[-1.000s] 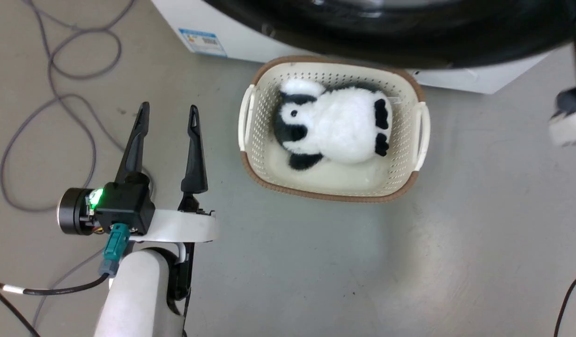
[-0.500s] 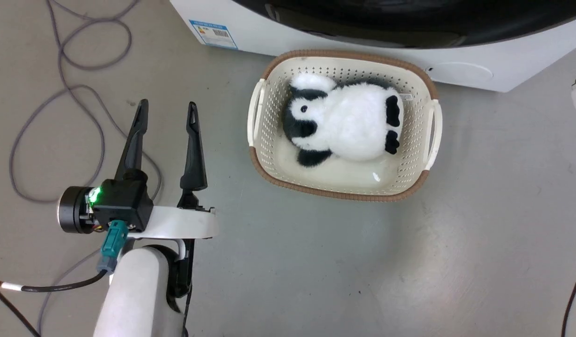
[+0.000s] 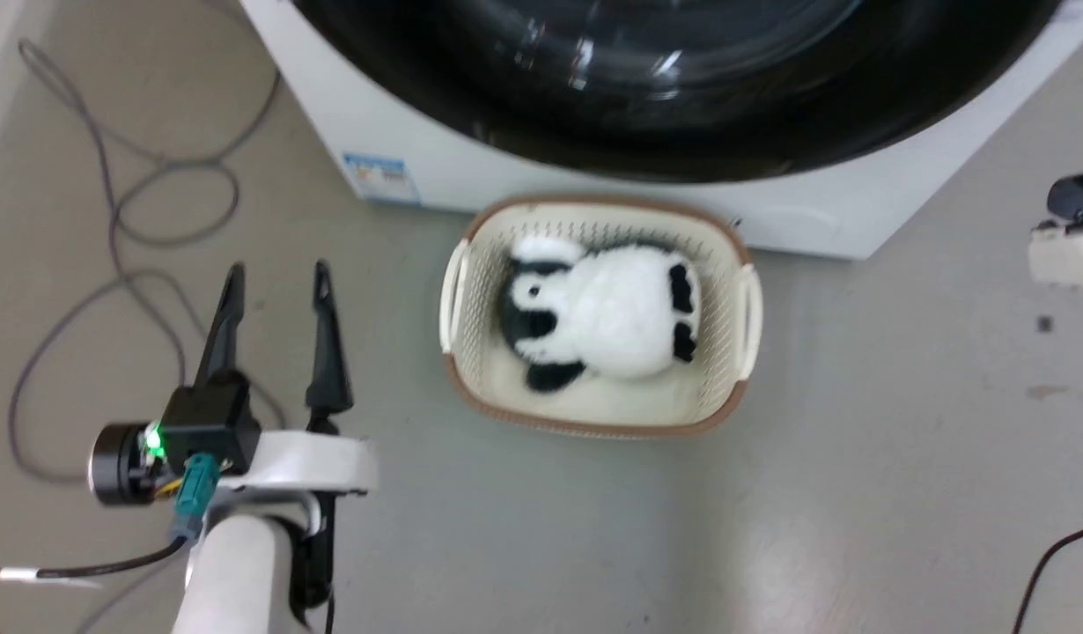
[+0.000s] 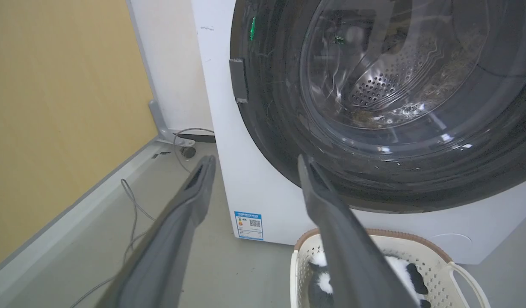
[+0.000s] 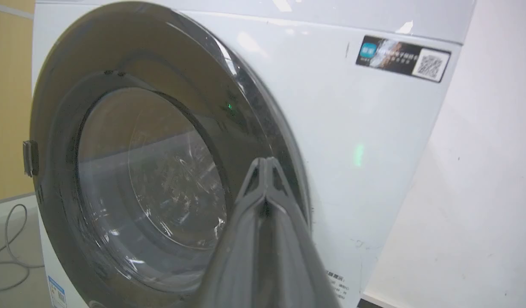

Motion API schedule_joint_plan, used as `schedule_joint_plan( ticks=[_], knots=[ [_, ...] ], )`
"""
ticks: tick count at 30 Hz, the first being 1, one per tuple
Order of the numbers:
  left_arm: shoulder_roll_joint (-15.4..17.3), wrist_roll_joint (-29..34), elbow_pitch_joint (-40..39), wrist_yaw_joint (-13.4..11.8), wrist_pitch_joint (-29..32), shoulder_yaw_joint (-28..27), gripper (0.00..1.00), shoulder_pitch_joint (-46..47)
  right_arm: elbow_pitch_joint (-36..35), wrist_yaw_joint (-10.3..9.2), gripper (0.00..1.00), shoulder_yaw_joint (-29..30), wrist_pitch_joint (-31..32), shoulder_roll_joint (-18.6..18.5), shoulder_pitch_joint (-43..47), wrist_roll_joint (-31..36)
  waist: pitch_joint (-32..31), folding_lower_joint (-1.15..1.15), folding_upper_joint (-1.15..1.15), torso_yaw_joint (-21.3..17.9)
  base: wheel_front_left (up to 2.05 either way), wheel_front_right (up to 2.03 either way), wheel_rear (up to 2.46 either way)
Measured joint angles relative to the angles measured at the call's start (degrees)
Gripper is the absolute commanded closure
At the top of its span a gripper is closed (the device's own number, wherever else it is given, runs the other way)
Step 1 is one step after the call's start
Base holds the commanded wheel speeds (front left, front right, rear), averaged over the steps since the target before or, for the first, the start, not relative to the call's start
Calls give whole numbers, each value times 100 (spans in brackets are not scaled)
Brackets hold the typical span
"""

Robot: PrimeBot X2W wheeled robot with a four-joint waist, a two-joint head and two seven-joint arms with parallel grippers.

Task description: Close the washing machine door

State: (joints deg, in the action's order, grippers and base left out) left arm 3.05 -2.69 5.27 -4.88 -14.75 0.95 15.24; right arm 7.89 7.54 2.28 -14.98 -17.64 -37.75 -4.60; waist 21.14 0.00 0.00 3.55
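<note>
The washing machine door [image 3: 665, 88] is at the far side of the scene, lying flat or v. nearly flat against the white front of the washing machine [image 3: 823, 207]. Can't tell if the latch has caught.

Handling, as a judgement: a rigid, fairly heavy disc that swings on one hinge and won't flex. The glossy black ring is too slippery to pinch. The clear glass bowl [image 4: 391, 77] at centre is the fragile bit, so keep the tips off it. No real grip needed; a flat push prob. does it. Best spot is the black ring next to the small grey latch tab [image 4: 238, 81] on its left rim, presumably opposite the hinge, i.e. most leverage for least force. Press firmly to make it click.

The left gripper [image 3: 277, 269] hangs at near left above the floor, fingers spread, holding nothing. The right gripper [image 5: 266, 164] has its fingers pressed together, empty, pointing at the door's right rim. Touching or not, can't tell.

A cream basket [image 3: 599, 204] w/ a panda plush [image 3: 603, 313] stands on the floor just in front of the machine.
</note>
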Motion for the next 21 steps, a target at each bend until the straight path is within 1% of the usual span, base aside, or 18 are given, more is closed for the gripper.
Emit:
schedule_joint_plan(
  ticks=[3, 6, 12, 17, 18, 19, 20, 21],
  knots=[
    [21, 16, 58, -5, 0, -94, 0, -162, -568, 0, 100, 102, 0, 255, 341, 143, -243, 0, 0, -104, 0, 0, 0],
    [35, 57, 99, -7, 0, -155, 0, -304, -882, 0, 100, 123, -1, 482, 743, 279, -473, 0, 0, -198, 0, 0, 0],
    [62, 119, 104, -23, 0, -180, 0, -589, -1009, -1, 100, 142, 0, 991, 1543, 348, -894, 0, 0, -345, 0, 0, 0],
    [98, 169, 102, -21, 0, -157, 0, -820, -859, -1, 100, 166, 0, 1288, 2176, 280, -1227, 0, 0, -434, 0, 0, 0],
    [108, 177, 99, -20, 0, -154, 0, -879, -814, -1, 87, 157, 1, 1324, 2286, 254, -1295, 0, 0, -453, 0, 0, 0],
    [113, 176, 97, -21, 0, -157, 0, -944, -753, -1, 53, 135, 0, 1355, 2385, 213, -1358, 0, 0, -475, 0, 0, 0],
    [121, 176, 98, -21, 0, -165, 0, -1011, -692, -1, 0, 92, 1, 1380, 2474, 149, -1420, 0, 0, -500, 0, 0, 0],
    [133, 177, 103, -18, 0, -159, 0, -1073, -647, -1, 0, 75, 1, 1402, 2549, 87, -1477, 0, 0, -527, 0, 0, 0]
  ],
)
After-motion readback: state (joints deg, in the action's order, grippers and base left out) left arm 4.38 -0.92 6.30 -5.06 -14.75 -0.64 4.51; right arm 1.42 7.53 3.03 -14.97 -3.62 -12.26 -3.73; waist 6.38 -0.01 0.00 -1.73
